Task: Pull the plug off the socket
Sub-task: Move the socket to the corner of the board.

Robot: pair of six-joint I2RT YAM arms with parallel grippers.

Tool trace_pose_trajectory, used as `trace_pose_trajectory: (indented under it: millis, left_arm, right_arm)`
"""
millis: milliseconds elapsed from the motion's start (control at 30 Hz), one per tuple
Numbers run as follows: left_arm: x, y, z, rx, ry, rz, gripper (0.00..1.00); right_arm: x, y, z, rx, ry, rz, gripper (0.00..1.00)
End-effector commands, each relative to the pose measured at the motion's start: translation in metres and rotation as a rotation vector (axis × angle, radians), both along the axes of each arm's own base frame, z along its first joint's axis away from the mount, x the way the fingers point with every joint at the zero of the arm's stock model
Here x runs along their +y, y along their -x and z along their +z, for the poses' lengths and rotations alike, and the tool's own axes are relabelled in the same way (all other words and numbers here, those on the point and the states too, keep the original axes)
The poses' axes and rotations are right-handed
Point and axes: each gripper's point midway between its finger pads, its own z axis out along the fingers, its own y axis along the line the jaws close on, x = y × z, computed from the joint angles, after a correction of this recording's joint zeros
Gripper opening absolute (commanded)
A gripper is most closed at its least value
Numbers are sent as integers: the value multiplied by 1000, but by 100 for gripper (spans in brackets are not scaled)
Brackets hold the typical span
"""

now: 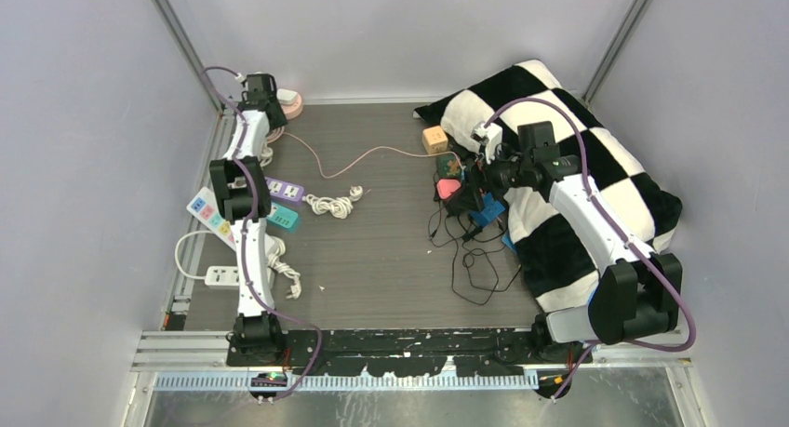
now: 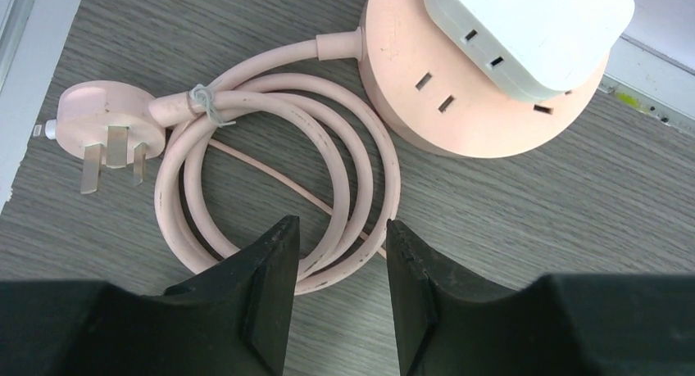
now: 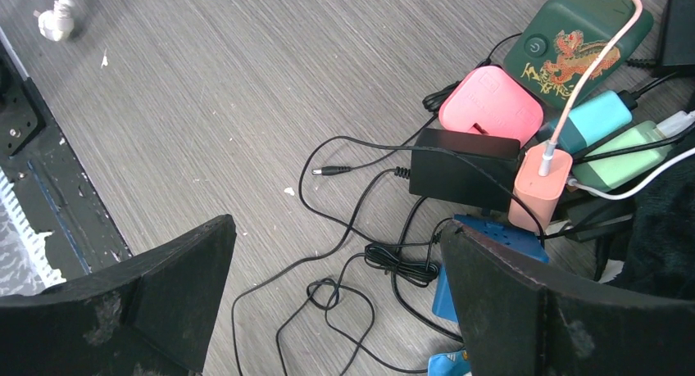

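A round pink socket [image 2: 426, 106] lies at the back left corner, with a white plug [image 2: 533, 32] seated on top of it. Its own pink cord [image 2: 328, 163] is coiled beside it and ends in a loose three-pin plug [image 2: 102, 126]. My left gripper [image 2: 340, 228] hovers over the coil's near edge, short of the socket, jaws partly apart and holding nothing. In the top view that gripper [image 1: 265, 90] sits next to the socket [image 1: 291, 104]. My right gripper [image 3: 336, 228] stands wide open above black wires, beside a blue power strip [image 3: 492, 233], a pink plug [image 3: 490, 106], a black adapter [image 3: 463, 167] and a peach charger [image 3: 539, 188].
Several power strips [image 1: 209, 213] and a white coiled cable [image 1: 333, 204] lie along the left side. A black-and-white checkered cushion [image 1: 577, 166] fills the right rear. A wooden cube [image 1: 434, 140] and a green box with a dragon [image 3: 574, 40] sit near the blue strip. Tangled black wires [image 1: 474, 269] spread toward the middle.
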Motion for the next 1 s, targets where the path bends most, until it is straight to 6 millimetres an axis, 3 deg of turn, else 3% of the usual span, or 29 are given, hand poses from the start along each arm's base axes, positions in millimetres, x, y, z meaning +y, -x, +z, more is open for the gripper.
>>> trace_pose_trajectory:
  millis: [0, 433, 500, 733, 967]
  left_arm:
    - [10, -16, 16, -69, -7, 17, 44]
    - [8, -18, -7, -45, 30, 7, 28]
    - [7, -18, -9, -43, 37, 4, 16]
    - [-3, -20, 3, -65, 83, -29, 1]
    - [-19, -23, 37, -129, 150, -75, 0]
  right_arm:
    - [5, -7, 16, -50, -8, 23, 100]
    - [6, -8, 12, -43, 5, 30, 100]
    - [6, -7, 12, -43, 5, 32, 100]
    - [6, -7, 13, -44, 5, 31, 100]
    - [6, -7, 14, -47, 4, 31, 100]
